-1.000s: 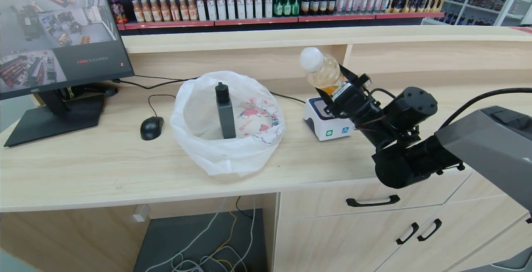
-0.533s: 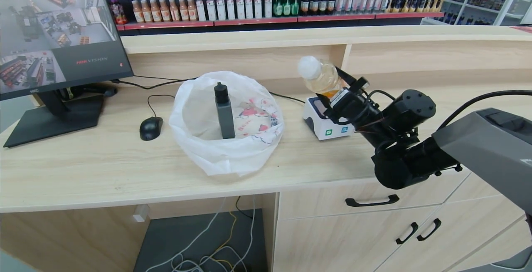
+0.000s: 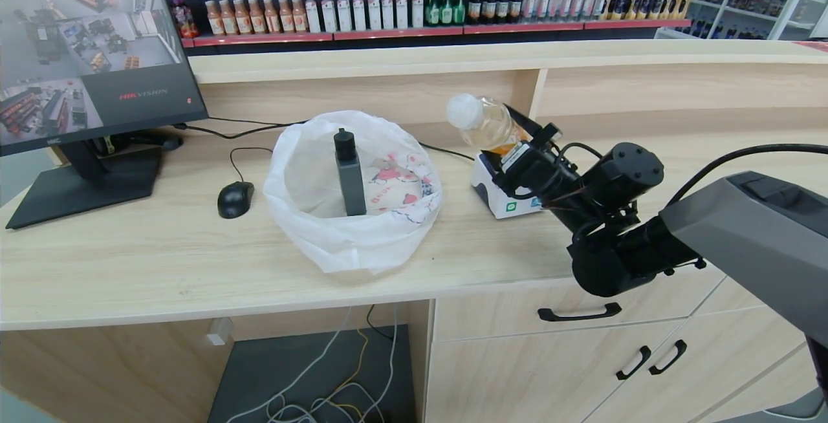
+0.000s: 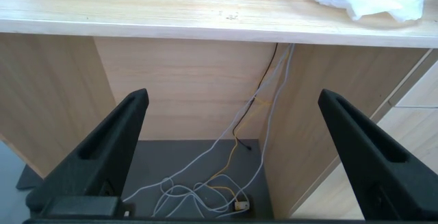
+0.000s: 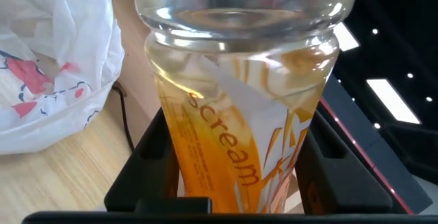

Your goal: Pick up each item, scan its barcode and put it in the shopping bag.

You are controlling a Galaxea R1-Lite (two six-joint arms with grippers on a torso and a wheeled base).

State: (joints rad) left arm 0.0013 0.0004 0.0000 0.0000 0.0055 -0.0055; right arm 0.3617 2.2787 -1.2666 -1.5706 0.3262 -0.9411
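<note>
My right gripper (image 3: 511, 148) is shut on a clear drink bottle (image 3: 482, 122) with a white cap and an orange label, held tilted above the white barcode scanner (image 3: 508, 190). The bottle (image 5: 239, 114) stands between the black fingers (image 5: 147, 162) in the right wrist view. The white shopping bag (image 3: 352, 187) lies open on the counter to the left of the scanner, with a grey bottle (image 3: 350, 174) upright inside it; the bag (image 5: 48, 59) also lies beside the held bottle. My left gripper (image 4: 239, 155) is open in front of the counter, with nothing between its fingers.
A black mouse (image 3: 235, 198) and a monitor (image 3: 84, 48) sit on the left of the counter (image 3: 162, 261). A raised shelf (image 3: 453, 61) runs behind the counter. Drawers with black handles (image 3: 579, 313) lie below on the right. Loose cables (image 4: 226, 169) hang under the counter.
My right gripper has carried the drink bottle leftward and a little lower, toward the shopping bag. The bag and the grey bottle have not moved.
</note>
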